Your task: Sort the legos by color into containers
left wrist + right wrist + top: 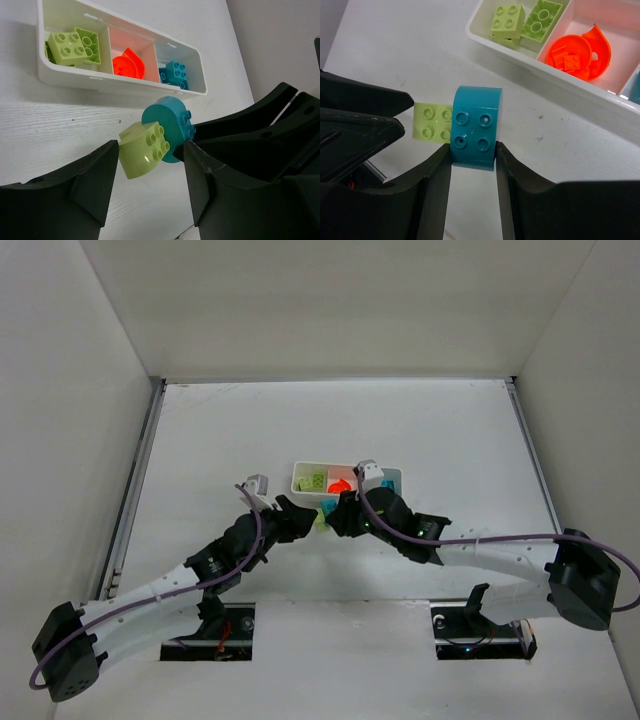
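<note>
The white tray (300,478) holds yellow-green legos (70,46) in its left compartment, an orange-red piece (129,64) in the middle and a cyan piece (173,74) on the right. Just in front of the tray, a cyan curved lego (475,125) and a yellow-green lego (432,122) are held up in the air side by side, touching. My right gripper (472,150) is shut on the cyan lego, one finger on each side. My left gripper (150,150) is open around the yellow-green lego (145,148), with a gap at its right finger.
The two grippers (298,521) (335,517) meet nose to nose in front of the tray's near wall (520,52). The left gripper's dark fingers (360,125) fill the left of the right wrist view. White walls enclose the table.
</note>
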Available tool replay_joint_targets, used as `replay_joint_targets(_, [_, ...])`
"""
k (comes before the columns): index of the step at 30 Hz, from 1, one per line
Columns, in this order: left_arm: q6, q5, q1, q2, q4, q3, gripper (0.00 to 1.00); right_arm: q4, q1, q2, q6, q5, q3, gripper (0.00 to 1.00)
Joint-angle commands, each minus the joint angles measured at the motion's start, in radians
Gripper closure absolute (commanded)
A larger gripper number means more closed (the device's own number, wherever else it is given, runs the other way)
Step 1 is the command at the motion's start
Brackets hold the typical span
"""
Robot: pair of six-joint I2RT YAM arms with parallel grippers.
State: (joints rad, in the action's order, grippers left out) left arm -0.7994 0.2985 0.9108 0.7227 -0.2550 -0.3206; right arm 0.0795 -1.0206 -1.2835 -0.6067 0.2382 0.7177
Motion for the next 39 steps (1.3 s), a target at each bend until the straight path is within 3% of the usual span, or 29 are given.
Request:
replay_joint_targets(1, [-0.03,-0.001,0.009,0.014,-0.069,0.0,0.49,0.08,0.009,0.032,-0.021,-0.019,-0.008,0.67])
replay_joint_targets(18, [-0.021,-0.001,-0.007,0.044,-0.084,0.0,0.49,0.101,0.032,0.056,-0.028,-0.017,-0.011,0.67])
replay_joint_targets(33, [-0.081,0.001,0.003,0.072,-0.161,0.034,0.64,0.158,0.026,0.023,-0.065,-0.05,-0.017,0.67])
replay_joint_targets(39, [-0.08,0.008,0.003,0.037,-0.161,0.038,0.77,0.172,0.026,0.016,-0.076,-0.053,-0.026,0.67])
